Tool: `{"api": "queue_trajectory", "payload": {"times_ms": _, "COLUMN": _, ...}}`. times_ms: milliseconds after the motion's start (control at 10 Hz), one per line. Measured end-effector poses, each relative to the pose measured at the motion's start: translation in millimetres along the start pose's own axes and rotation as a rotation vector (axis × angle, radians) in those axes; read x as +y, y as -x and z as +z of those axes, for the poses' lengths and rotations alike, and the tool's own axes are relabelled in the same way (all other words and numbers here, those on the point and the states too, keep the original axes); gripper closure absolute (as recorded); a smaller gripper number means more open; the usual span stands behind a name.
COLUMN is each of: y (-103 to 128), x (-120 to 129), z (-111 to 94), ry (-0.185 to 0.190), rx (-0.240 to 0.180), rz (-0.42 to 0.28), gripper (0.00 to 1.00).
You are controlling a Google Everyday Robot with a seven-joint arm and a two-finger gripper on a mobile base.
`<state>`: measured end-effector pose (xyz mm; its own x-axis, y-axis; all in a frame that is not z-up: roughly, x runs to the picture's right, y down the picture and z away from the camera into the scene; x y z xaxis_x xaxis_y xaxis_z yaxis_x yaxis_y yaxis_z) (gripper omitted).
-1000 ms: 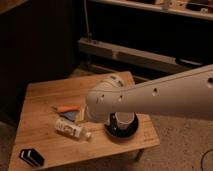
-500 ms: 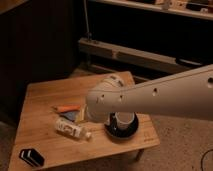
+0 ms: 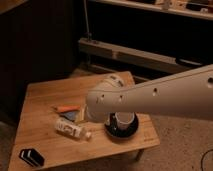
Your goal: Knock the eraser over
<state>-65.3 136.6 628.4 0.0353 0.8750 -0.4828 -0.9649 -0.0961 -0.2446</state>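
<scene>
change: none that I can see over the last second; the arm [image 3: 160,97] sits where it was and the eraser [image 3: 31,157] is unmoved, so the knock is yet to be made.
gripper: hidden behind the arm's rounded end, probably over the middle of the table [image 3: 45,92]; open or closed, I cannot tell.
eraser: small black block with thin white edges, at the near-left corner, well apart from that end.
bottle [image 3: 72,130]: clear plastic cylinder lying on its side, between the two.
saucer [image 3: 122,133]: glossy black, round, holding a white cup [image 3: 125,120], just beside the arm's end.
table: pale matte wood.
</scene>
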Motion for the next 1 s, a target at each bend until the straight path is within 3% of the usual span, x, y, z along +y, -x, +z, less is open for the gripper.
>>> {"api": "queue_trajectory", "payload": {"times_ms": 200, "y": 0, "x": 1, "z": -1, "ry": -0.003, "rx": -0.012, "rz": -0.007, "gripper": 0.2}}
{"api": "queue_trajectory", "payload": {"times_ms": 400, "y": -3, "x": 20, "z": -16, "ry": 0.03, "rx": -0.07, "rz": -0.098, "gripper": 0.2}}
{"api": "queue_trajectory", "payload": {"times_ms": 600, "y": -9, "x": 46, "z": -23, "ry": 0.083, "rx": -0.081, "rz": -0.185, "gripper": 0.2}}
{"api": "queue_trajectory", "payload": {"times_ms": 800, "y": -19, "x": 84, "z": -20, "ry": 0.154, "rx": -0.056, "rz": -0.294, "gripper": 0.3}}
{"api": "queue_trajectory", "payload": {"times_ms": 1000, "y": -22, "x": 114, "z": -11, "ry": 0.238, "rx": 0.009, "rz": -0.398, "gripper": 0.51}}
